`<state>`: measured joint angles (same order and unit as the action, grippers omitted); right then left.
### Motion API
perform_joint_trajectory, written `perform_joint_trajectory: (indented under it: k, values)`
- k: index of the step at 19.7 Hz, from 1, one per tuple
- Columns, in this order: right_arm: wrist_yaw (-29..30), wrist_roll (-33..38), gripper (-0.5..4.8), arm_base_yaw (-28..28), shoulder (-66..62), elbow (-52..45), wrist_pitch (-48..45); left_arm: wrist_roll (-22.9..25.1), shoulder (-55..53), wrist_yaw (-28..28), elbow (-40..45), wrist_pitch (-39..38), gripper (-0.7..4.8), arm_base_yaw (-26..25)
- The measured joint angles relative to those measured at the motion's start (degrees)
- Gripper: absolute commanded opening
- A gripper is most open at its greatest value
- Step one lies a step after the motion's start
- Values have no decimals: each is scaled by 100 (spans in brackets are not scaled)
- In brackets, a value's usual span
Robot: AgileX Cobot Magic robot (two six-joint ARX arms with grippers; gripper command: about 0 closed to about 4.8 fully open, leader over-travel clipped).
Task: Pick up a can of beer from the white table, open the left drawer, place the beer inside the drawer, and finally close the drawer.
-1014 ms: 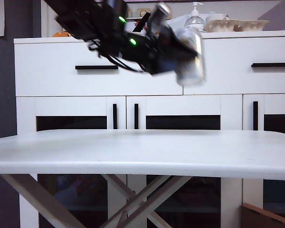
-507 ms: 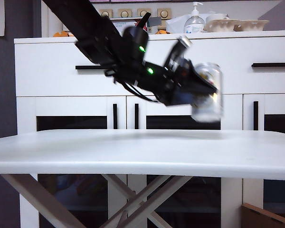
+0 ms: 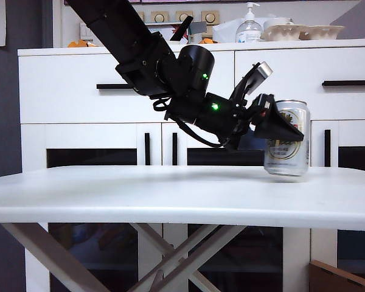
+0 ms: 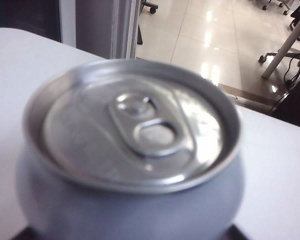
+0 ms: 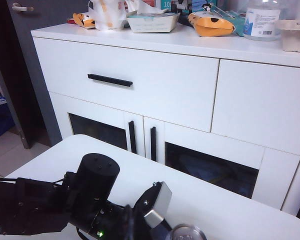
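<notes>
While my left gripper (image 3: 284, 129) was carrying the can of beer (image 3: 286, 139) across, it's now dropped to the white table (image 3: 170, 194), around 3 o'clock. Jaws look to be loosening, can't tell if released. Right gripper's clenched, out of frame. The left drawer (image 3: 125, 86) isn't open yet.

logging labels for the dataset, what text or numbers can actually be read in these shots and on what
None can be read for certain.
Can of beer, at the left gripper: label print too small and blurred.
Clear bottle on the cabinet: white label with a barcode, print too small.
Box on the cabinet: print cut off, unreadable.
</notes>
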<state>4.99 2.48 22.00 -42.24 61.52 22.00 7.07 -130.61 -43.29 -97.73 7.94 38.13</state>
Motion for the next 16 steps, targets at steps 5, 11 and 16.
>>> perform_joint_trajectory:
  k: [5,11,16]
  values:
    - [0,0,-1,0,2,0,2,0,44,4,-15,127,479,4]
    - [-2,-2,-1,0,92,0,4,-17,146,-46,-20,-828,479,-142]
    - [-98,-2,-1,0,85,0,4,522,662,-63,-28,-1871,447,-232]
